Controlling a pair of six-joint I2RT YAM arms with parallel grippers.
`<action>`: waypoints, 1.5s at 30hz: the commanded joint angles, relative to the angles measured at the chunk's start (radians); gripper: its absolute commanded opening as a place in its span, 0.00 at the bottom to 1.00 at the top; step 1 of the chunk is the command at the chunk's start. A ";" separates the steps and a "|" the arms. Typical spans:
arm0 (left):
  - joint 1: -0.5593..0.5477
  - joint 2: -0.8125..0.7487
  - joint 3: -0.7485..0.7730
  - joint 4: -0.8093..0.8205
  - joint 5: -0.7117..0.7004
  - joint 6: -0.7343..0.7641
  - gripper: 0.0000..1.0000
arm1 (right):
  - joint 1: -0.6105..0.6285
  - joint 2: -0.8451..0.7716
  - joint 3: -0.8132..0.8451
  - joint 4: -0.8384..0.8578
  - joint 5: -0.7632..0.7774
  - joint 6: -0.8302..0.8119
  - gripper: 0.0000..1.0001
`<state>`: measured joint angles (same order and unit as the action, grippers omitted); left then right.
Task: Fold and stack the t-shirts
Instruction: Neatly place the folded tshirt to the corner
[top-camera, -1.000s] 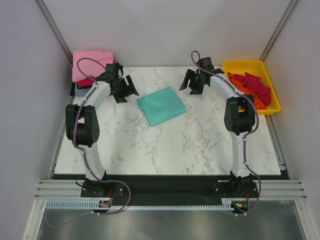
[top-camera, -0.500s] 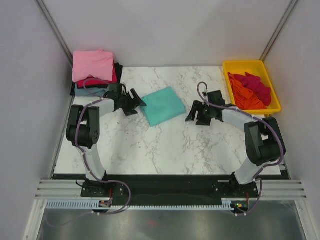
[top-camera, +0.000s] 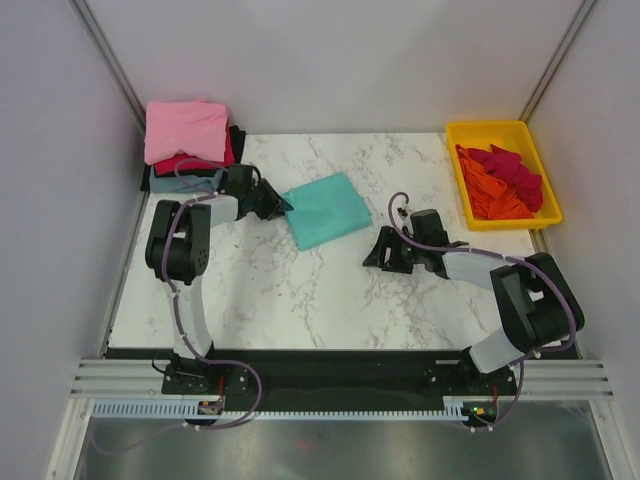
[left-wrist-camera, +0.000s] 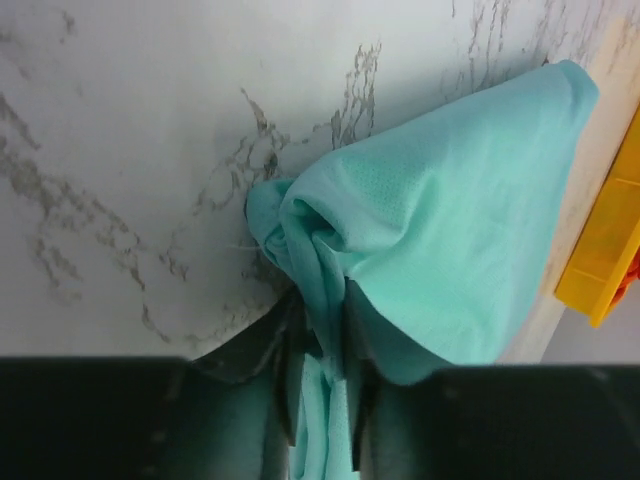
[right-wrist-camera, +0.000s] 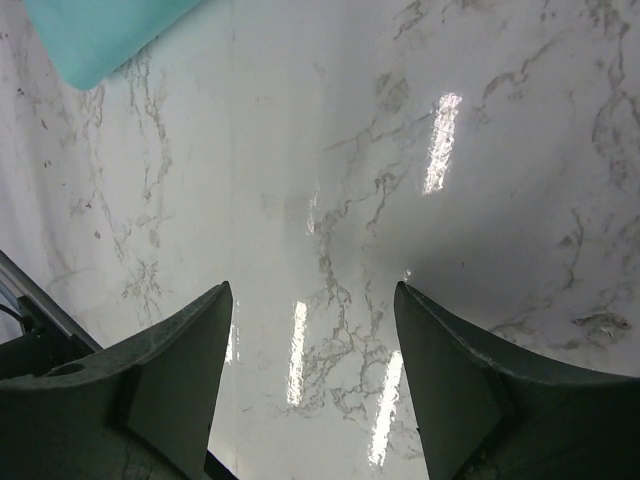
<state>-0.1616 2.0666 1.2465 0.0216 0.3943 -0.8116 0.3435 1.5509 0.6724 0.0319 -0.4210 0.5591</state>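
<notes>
A folded teal-green t-shirt (top-camera: 325, 209) lies on the marble table (top-camera: 330, 290), left of centre at the back. My left gripper (top-camera: 281, 203) is shut on its left edge; in the left wrist view the teal-green t-shirt (left-wrist-camera: 440, 250) bunches up between the dark fingers (left-wrist-camera: 283, 380). My right gripper (top-camera: 378, 256) hovers low over bare marble to the right of the shirt, open and holding nothing. The right wrist view has only a corner of the teal-green t-shirt (right-wrist-camera: 95, 35) at top left, well beyond the gripper (right-wrist-camera: 312, 290).
A stack of folded t-shirts, pink (top-camera: 187, 130) on top, stands at the back left corner. A yellow tray (top-camera: 478, 133) at the back right holds crumpled crimson (top-camera: 515, 172) and orange (top-camera: 490, 190) shirts. Grey walls close in on both sides.
My left gripper came forward and right to the teal shirt's left edge and shut on it. The right arm swung down from the back to low over the table at centre right.
</notes>
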 joint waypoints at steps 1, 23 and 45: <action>-0.009 0.078 0.054 -0.061 -0.081 -0.005 0.25 | 0.020 0.011 -0.066 0.057 0.007 0.005 0.75; 0.122 0.116 0.761 -0.549 0.040 0.463 0.02 | 0.086 -0.092 -0.255 0.286 0.128 0.007 0.74; 0.359 0.213 1.271 -0.623 0.207 0.572 0.02 | 0.086 -0.084 -0.260 0.306 0.113 -0.002 0.74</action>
<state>0.1867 2.3089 2.4775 -0.6456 0.5781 -0.3046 0.4282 1.4429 0.4343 0.3809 -0.3370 0.5793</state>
